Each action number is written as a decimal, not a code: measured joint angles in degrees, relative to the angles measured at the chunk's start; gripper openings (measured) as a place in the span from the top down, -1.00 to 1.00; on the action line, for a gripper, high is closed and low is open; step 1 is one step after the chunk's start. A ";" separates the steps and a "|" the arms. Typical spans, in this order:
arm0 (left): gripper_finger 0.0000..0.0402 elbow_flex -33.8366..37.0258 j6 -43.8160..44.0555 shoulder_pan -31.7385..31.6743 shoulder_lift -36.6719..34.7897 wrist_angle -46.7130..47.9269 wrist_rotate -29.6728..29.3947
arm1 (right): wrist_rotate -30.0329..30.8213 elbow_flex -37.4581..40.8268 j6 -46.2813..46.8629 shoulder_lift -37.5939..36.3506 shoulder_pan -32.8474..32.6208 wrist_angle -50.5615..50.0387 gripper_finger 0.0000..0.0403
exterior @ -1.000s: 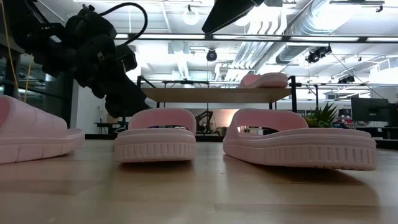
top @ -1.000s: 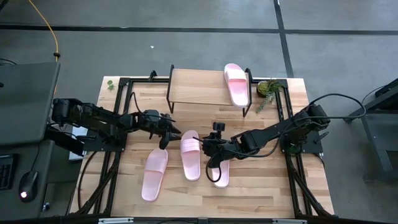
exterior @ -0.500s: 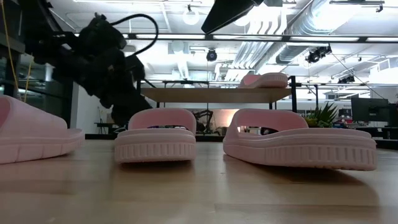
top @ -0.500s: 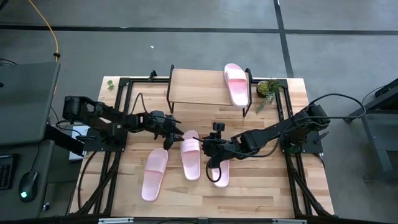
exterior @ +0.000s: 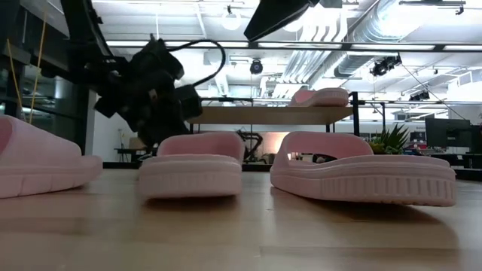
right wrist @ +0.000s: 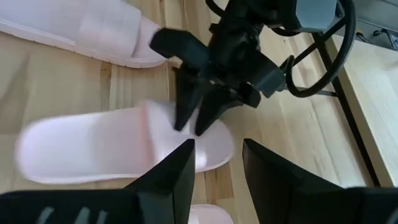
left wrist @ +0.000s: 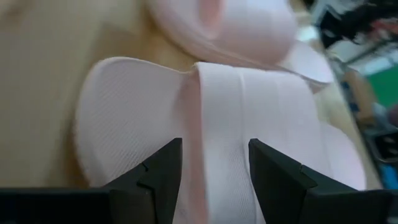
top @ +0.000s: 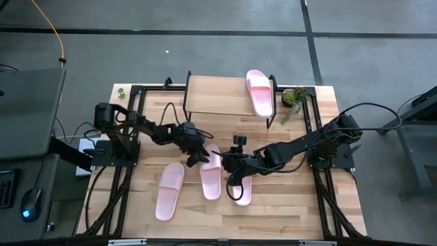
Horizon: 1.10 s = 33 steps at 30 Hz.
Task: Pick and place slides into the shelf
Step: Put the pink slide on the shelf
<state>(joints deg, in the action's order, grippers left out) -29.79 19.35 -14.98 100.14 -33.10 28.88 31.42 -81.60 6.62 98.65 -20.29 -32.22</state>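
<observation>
Left gripper (top: 200,158) angled down, fingers straddling middle slide's (top: 209,171) strap.

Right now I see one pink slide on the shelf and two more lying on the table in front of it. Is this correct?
Not quite. One slide does lie on the shelf, but the high view shows three on the table, not two: a left slide, a middle slide where the left claw reaches, and a third slide partly under the right claw.
</observation>
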 joint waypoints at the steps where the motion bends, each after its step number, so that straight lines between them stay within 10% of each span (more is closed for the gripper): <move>1: 0.15 -0.24 0.00 0.07 0.00 0.01 1.01 | 0.02 0.00 0.04 0.00 0.00 -0.10 0.38; 33: 0.26 -0.90 0.00 1.15 0.04 0.13 10.17 | -0.13 0.00 1.02 0.00 0.00 -1.40 0.38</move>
<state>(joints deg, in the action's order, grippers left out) -30.70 19.35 -13.82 100.18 -32.97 39.05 31.29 -81.60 7.64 98.65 -20.29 -33.61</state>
